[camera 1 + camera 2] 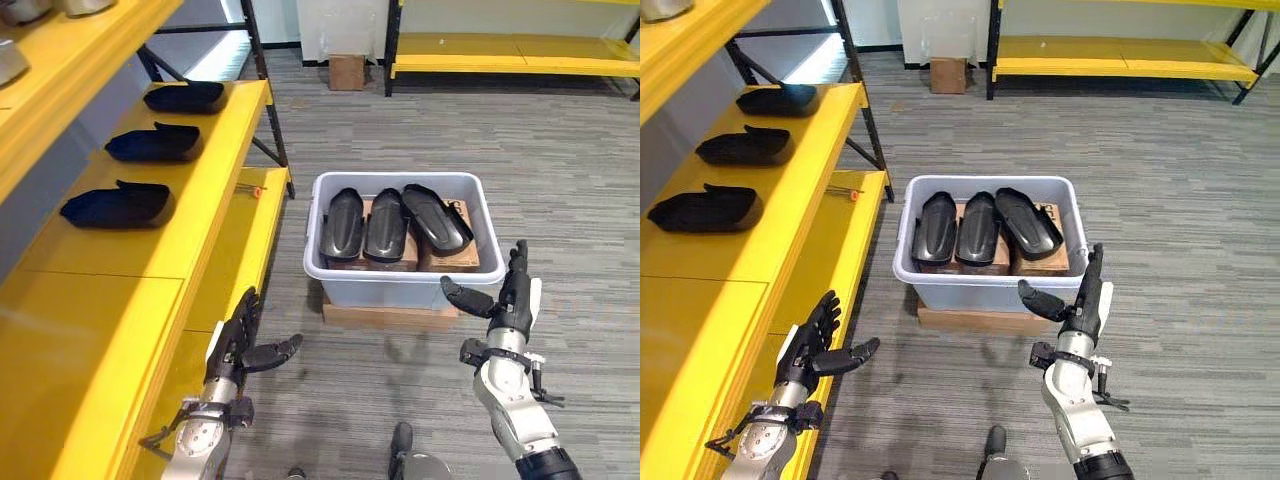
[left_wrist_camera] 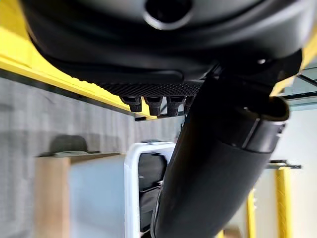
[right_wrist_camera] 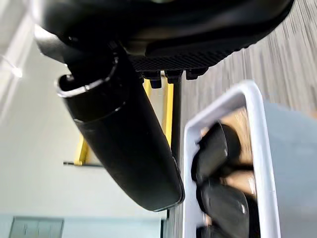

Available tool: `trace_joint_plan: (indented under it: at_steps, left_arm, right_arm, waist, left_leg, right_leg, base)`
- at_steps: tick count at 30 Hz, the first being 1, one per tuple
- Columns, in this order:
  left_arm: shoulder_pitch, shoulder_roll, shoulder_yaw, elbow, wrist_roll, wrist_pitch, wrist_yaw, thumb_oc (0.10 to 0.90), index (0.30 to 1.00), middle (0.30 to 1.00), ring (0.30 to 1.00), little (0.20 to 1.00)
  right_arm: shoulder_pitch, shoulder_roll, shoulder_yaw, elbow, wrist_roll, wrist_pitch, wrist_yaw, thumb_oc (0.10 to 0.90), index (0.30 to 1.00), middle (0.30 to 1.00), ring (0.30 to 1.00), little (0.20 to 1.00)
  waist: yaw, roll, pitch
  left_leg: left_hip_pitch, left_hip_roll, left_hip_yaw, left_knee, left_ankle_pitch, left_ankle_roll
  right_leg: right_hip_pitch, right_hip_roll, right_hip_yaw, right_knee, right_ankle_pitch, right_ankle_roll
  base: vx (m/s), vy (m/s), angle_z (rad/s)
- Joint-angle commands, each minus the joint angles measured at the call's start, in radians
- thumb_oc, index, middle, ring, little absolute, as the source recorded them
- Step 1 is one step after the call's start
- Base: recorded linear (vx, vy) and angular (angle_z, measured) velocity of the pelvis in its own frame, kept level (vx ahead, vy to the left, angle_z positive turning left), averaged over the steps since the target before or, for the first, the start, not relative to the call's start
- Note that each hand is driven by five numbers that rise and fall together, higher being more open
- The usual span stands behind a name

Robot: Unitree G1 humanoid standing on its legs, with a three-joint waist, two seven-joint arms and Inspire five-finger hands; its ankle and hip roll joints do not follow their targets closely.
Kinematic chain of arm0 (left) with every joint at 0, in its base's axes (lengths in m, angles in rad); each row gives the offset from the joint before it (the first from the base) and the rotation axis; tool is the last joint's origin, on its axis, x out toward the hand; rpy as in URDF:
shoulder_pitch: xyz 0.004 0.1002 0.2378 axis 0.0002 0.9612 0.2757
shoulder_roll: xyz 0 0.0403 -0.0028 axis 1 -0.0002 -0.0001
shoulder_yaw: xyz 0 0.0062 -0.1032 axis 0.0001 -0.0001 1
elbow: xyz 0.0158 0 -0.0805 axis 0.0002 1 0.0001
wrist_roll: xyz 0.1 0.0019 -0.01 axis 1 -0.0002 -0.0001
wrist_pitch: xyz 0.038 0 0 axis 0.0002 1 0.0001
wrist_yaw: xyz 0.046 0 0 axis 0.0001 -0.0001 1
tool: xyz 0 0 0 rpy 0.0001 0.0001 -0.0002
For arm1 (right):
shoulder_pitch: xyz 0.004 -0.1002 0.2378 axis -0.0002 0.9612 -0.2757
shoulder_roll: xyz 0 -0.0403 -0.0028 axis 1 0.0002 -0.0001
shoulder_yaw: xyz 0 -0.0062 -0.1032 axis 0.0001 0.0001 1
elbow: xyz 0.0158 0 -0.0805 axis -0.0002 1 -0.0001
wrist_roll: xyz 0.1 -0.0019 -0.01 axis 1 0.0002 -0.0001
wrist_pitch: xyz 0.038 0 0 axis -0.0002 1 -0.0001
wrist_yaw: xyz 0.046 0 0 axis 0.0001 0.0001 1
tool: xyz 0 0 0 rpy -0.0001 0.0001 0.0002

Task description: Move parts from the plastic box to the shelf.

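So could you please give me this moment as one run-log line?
left hand: open, empty, by yellow shelf | right hand: open, empty, near plastic box | box: three black parts | shelf: three black parts

Left hand (image 1: 237, 345) low, fingers straight, thumb out sideways, empty. Right hand (image 1: 512, 296) held about level, fingers straight forward, thumb splayed toward left hand, empty.
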Motion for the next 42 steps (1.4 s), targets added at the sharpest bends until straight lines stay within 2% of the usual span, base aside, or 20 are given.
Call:
trace_joint_plan:
  at_steps: [1,4,5,8,9,11,13,14,15,16,18,21,23,24,27,32,38,42]
  left_arm:
    - [-0.063,0.032,0.037,-0.096,-0.022,-0.149,0.060,0.900,1.000,1.000,1.000,1.000]
    - [-0.075,0.021,0.034,-0.081,-0.015,-0.159,0.077,0.900,1.000,1.000,1.000,1.000]
    - [-0.076,0.017,0.032,-0.076,-0.010,-0.170,0.102,0.900,1.000,1.000,1.000,1.000]
    - [-0.078,0.015,0.034,-0.070,-0.018,-0.182,0.122,0.900,1.000,1.000,1.000,1.000]
    - [-0.079,0.015,0.042,-0.063,-0.024,-0.196,0.126,0.900,1.000,1.000,1.000,1.000]
    - [-0.079,0.020,0.060,-0.065,-0.018,-0.196,0.115,0.900,1.000,1.000,1.000,1.000]
    - [-0.076,0.024,0.072,-0.066,-0.012,-0.189,0.109,0.900,1.000,1.000,1.000,1.000]
    - [-0.074,0.025,0.075,-0.067,-0.004,-0.185,0.122,0.900,1.000,1.000,1.000,1.000]
    - [-0.068,0.023,0.082,-0.068,0.005,-0.183,0.133,0.900,1.000,1.000,1.000,1.000]
    - [-0.067,0.022,0.083,-0.068,0.008,-0.184,0.134,0.900,1.000,1.000,1.000,1.000]
    - [-0.068,0.018,0.089,-0.088,0.021,-0.166,0.141,0.900,1.000,1.000,1.000,1.000]
    - [-0.065,0.017,0.087,-0.097,0.020,-0.158,0.139,0.900,1.000,1.000,1.000,1.000]
    - [-0.060,0.020,0.086,-0.101,0.012,-0.154,0.125,0.900,1.000,1.000,1.000,1.000]
    - [-0.045,0.024,0.092,-0.108,0.008,-0.150,0.109,0.900,1.000,1.000,1.000,1.000]
    - [-0.022,0.025,0.105,-0.101,0.008,-0.160,0.085,0.900,1.000,1.000,1.000,1.000]
    - [0.016,0.030,0.135,-0.100,0.016,-0.163,0.070,0.900,1.000,1.000,1.000,1.000]
    - [-0.001,0.045,0.131,-0.075,0.021,-0.179,0.046,0.900,1.000,1.000,1.000,1.000]
    - [-0.016,0.051,0.123,-0.069,0.030,-0.172,0.055,0.900,1.000,1.000,1.000,1.000]
  right_arm:
    - [-0.058,-0.015,-0.053,-0.110,-0.076,-0.116,-0.053,0.900,1.000,1.000,1.000,1.000]
    - [-0.050,-0.026,-0.070,-0.118,-0.184,-0.154,-0.105,0.900,1.000,1.000,1.000,1.000]
    - [-0.049,-0.051,-0.083,-0.140,-0.312,-0.186,-0.152,0.900,1.000,1.000,1.000,1.000]
    - [-0.049,-0.080,-0.096,-0.180,-0.401,-0.202,-0.182,0.900,1.000,1.000,1.000,1.000]
    - [-0.042,-0.109,-0.114,-0.222,-0.464,-0.216,-0.208,0.900,1.000,1.000,1.000,1.000]
    - [-0.026,-0.135,-0.139,-0.265,-0.491,-0.229,-0.225,0.900,1.000,1.000,1.000,1.000]
    - [-0.018,-0.150,-0.156,-0.283,-0.493,-0.244,-0.221,0.900,1.000,1.000,1.000,1.000]
    - [-0.023,-0.157,-0.157,-0.293,-0.486,-0.247,-0.209,0.900,1.000,1.000,1.000,1.000]
    - [-0.033,-0.167,-0.145,-0.299,-0.471,-0.242,-0.186,0.900,1.000,1.000,1.000,1.000]
    - [-0.035,-0.169,-0.143,-0.298,-0.468,-0.242,-0.183,0.900,1.000,1.000,1.000,1.000]
    - [-0.056,-0.176,-0.127,-0.296,-0.468,-0.234,-0.162,0.900,1.000,1.000,1.000,1.000]
    - [-0.066,-0.171,-0.110,-0.294,-0.486,-0.230,-0.164,0.900,1.000,1.000,1.000,1.000]
    - [-0.066,-0.167,-0.098,-0.292,-0.492,-0.222,-0.168,0.900,1.000,1.000,1.000,1.000]
    - [-0.058,-0.159,-0.088,-0.295,-0.503,-0.217,-0.171,0.900,1.000,1.000,1.000,1.000]
    - [-0.042,-0.142,-0.075,-0.293,-0.499,-0.219,-0.156,0.900,1.000,1.000,1.000,1.000]
    - [-0.039,-0.112,-0.044,-0.276,-0.486,-0.230,-0.126,0.900,1.000,1.000,1.000,1.000]
    - [-0.027,-0.104,-0.021,-0.263,-0.462,-0.222,-0.114,0.900,1.000,1.000,1.000,1.000]
    - [-0.025,-0.101,-0.015,-0.249,-0.451,-0.225,-0.106,0.900,1.000,1.000,1.000,1.000]
  waist:
    - [0.000,0.007,-0.018]
    - [-0.021,0.015,-0.028]
    - [-0.032,0.020,-0.039]
    - [-0.040,0.020,-0.050]
    - [-0.049,0.016,-0.057]
    - [-0.058,0.007,-0.066]
    - [-0.059,-0.006,-0.068]
    - [-0.052,-0.010,-0.068]
    - [-0.033,-0.008,-0.065]
    - [-0.031,-0.007,-0.064]
    - [-0.009,0.001,-0.051]
    - [0.004,0.009,-0.034]
    - [0.019,0.016,-0.019]
    - [0.037,0.017,-0.013]
    - [0.058,0.017,-0.011]
    - [0.104,0.003,-0.023]
    - [0.097,-0.013,-0.026]
    - [0.100,-0.020,-0.029]
  left_leg:
    - [0.047,0.078,0.094,0.035,0.002,-0.002]
    - [0.051,0.104,0.119,0.038,0.072,-0.023]
    - [0.051,0.122,0.129,0.044,0.120,-0.037]
    - [0.048,0.136,0.148,0.059,0.148,-0.047]
    - [0.047,0.150,0.183,0.080,0.162,-0.056]
    - [0.040,0.169,0.239,0.112,0.180,-0.069]
    - [0.028,0.185,0.262,0.154,0.190,-0.075]
    - [0.011,0.159,0.234,0.178,0.161,-0.063]
    - [-0.013,0.091,0.171,0.180,0.104,-0.035]
    - [-0.016,0.083,0.165,0.181,0.097,-0.031]
    - [-0.065,0.024,0.129,0.155,0.066,-0.009]
    - [-0.113,-0.010,0.137,0.102,0.067,-0.002]
    - [-0.162,-0.040,0.153,0.037,0.088,0.001]
    - [-0.213,-0.066,0.155,-0.008,0.123,0.005]
    - [-0.267,-0.099,0.155,-0.056,0.172,0.011]
    - [-0.266,-0.153,0.066,-0.099,0.166,0.040]
    - [-0.230,-0.141,0.089,-0.083,0.124,0.062]
    - [-0.223,-0.152,0.086,-0.070,0.095,0.078]
  right_leg:
    - [-0.009,-0.086,-0.015,0.050,-0.019,0.066]
    - [0.006,-0.062,-0.026,0.056,-0.046,0.040]
    - [0.019,-0.041,-0.034,0.055,-0.069,0.018]
    - [0.034,-0.024,-0.047,0.047,-0.086,-0.001]
    - [0.045,-0.017,-0.064,0.045,-0.101,-0.014]
    - [0.069,0.001,-0.095,0.037,-0.121,-0.032]
    - [0.091,0.019,-0.111,0.023,-0.131,-0.047]
    - [0.096,0.033,-0.103,0.016,-0.130,-0.048]
    - [0.098,0.049,-0.077,0.015,-0.130,-0.045]
    - [0.098,0.050,-0.073,0.016,-0.131,-0.044]
    - [0.124,0.075,-0.047,-0.004,-0.136,-0.042]
    - [0.159,0.084,-0.032,-0.029,-0.137,-0.030]
    - [0.205,0.095,-0.022,-0.056,-0.139,-0.025]
    - [0.244,0.112,-0.014,-0.078,-0.138,-0.027]
    - [0.285,0.148,0.011,-0.095,-0.141,-0.033]
    - [0.318,0.182,0.072,-0.100,-0.165,-0.027]
    - [0.333,0.175,0.072,-0.097,-0.176,-0.017]
    - [0.341,0.156,0.071,-0.113,-0.170,-0.007]
  base:
    - [0.14,-0.216,0.17]
    - [0.15,-0.210,0.14]
    - [0.16,-0.236,0.29]
    - [0.10,-0.190,0.17]
    - [0.11,-0.280,0.16]
    - [0.13,-0.340,0.34]
    - [0.13,-0.296,0.58]
    - [0.18,-0.261,0.47]
    - [0.15,-0.171,0.19]
    - [0.15,-0.108,-0.13]
    - [0.15,-0.072,-0.50]
    - [0.14,-0.015,-0.25]
    - [0.21,-0.023,-0.27]
    - [0.28,-0.046,-0.14]
    - [0.23,-0.039,-0.17]
    - [0.18,-0.001,-0.45]
    - [0.16,0.053,-0.39]
    - [0.14,0.079,-0.04]
